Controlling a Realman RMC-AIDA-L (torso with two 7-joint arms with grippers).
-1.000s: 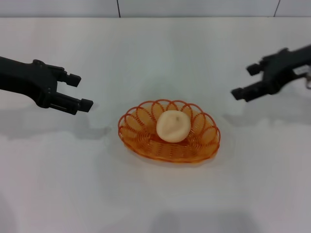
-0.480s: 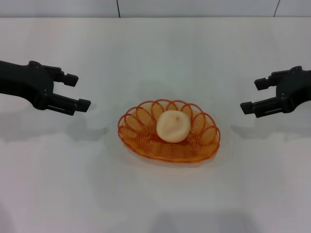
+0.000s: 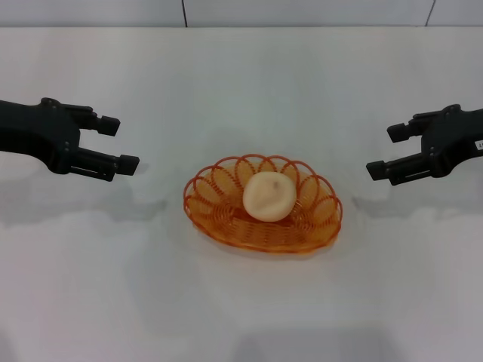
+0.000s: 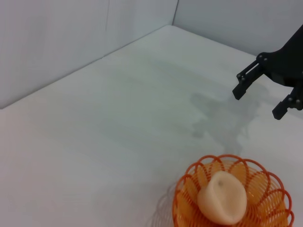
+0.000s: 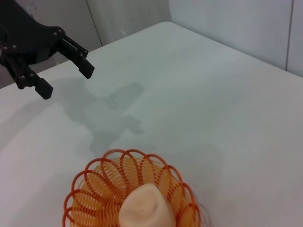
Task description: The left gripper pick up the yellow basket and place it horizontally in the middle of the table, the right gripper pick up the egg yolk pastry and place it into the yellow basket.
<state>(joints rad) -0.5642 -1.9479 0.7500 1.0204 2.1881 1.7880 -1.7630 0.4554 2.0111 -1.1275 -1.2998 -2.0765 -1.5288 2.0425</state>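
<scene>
Yellow basket point(image 3: 263, 213) rests flat on the table point(image 3: 241, 90), near the middle of the tabletop, rim upward. Its oval outline has the long axis running left to right across the head view, with a slight skew: the left end sits a little farther from the robot than the right end. Both ends of the oval point toward the two arms.

Egg yolk pastry point(image 3: 269, 196) lies inside the basket, on its floor, roughly central and closer to the far rim. The domed side faces up and the small dimple shows on top. In the left wrist view the basket point(image 4: 234, 195) and pastry point(image 4: 221, 197) appear at the lower edge; in the right wrist view the basket point(image 5: 94, 190) and pastry point(image 5: 146, 208) do likewise.

Left gripper point(image 3: 118, 143) hovers above the table on the robot's left, well apart from the basket. The arm reaches in almost level from the left edge, fingers pointing inward toward the basket. Fingers are spread with a clear gap and hold nothing. The same gripper is visible in the right wrist view point(image 5: 67, 72).

Right gripper point(image 3: 387, 151) hovers on the robot's right, well apart from the basket, at about the same height. Its arm enters from the right edge, fingers pointing inward. Fingers are spread and empty. It also shows in the left wrist view point(image 4: 258, 100)
</scene>
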